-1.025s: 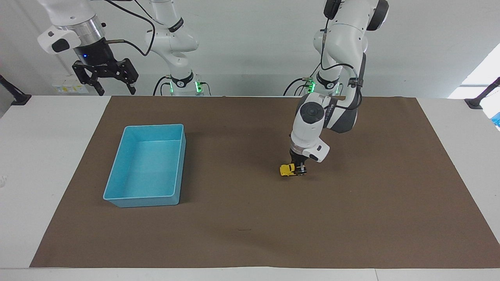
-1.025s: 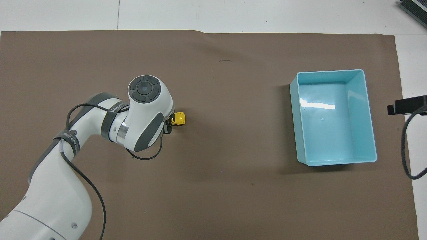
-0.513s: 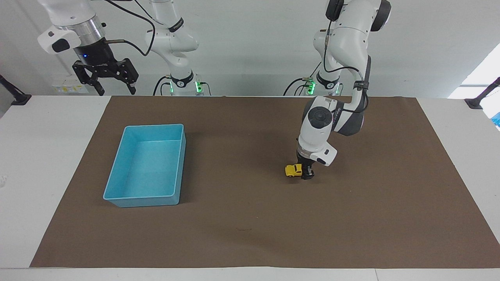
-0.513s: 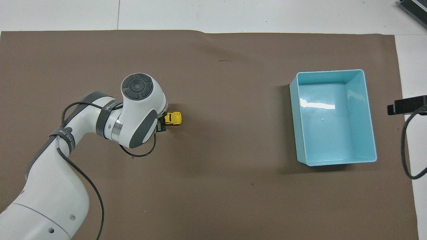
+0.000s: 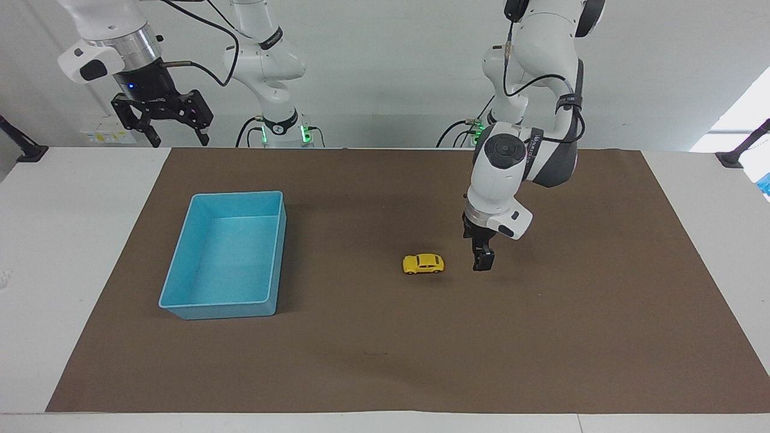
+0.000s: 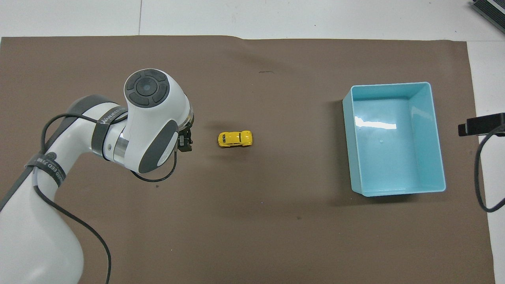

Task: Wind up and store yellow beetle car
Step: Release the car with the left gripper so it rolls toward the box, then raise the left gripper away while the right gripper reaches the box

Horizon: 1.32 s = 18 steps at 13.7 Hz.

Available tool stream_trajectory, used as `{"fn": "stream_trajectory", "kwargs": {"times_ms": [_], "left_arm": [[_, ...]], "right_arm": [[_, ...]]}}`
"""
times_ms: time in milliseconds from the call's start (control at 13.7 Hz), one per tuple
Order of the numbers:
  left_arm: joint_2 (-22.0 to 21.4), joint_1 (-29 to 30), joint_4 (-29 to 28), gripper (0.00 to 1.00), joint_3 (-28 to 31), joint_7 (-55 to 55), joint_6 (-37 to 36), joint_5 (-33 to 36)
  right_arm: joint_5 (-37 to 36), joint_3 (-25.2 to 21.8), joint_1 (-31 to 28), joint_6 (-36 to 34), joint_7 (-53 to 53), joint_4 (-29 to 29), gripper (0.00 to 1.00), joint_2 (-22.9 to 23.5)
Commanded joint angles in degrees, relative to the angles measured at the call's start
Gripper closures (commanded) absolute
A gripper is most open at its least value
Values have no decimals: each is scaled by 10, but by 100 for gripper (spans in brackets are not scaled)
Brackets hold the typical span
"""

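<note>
The yellow beetle car (image 5: 423, 263) stands free on its wheels on the brown mat, midway along the table; it also shows in the overhead view (image 6: 235, 138). My left gripper (image 5: 483, 260) hangs well above the mat beside the car, toward the left arm's end, a short gap from it, open and empty; it also shows in the overhead view (image 6: 185, 142). My right gripper (image 5: 162, 123) waits high over the table's edge by the robots, open and empty. The blue bin (image 5: 237, 194) stands empty toward the right arm's end.
The brown mat (image 5: 385, 361) covers most of the white table. In the overhead view the bin's rim (image 6: 388, 84) lies close to the mat's edge, and a dark part of the right arm (image 6: 481, 124) pokes in beside it.
My left gripper let go of the car and rose, moving toward the left arm's end. The car has rolled toward the bin. The right arm has not moved.
</note>
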Motion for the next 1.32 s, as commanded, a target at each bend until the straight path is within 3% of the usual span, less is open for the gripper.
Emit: {"fn": "stream_trajectory", "kwargs": {"times_ms": [0,366,732,1245], "left_arm": [[1,1,7,0,2,7,-6,6],[4,5,14,0,3,11,-5,10],[-18,9,31,0,3,117,-13,6],[-75,31,22,0,4,384,-37,1]], "right_arm": [[-1,-1,1,-9,7,0,0,-3],[1,18,2,-22,-109,-12,0,-14],[-6,51,2,-35,-200,-17,0,-21],[-9,91,3,-31,-413,-34,0,-34]]}}
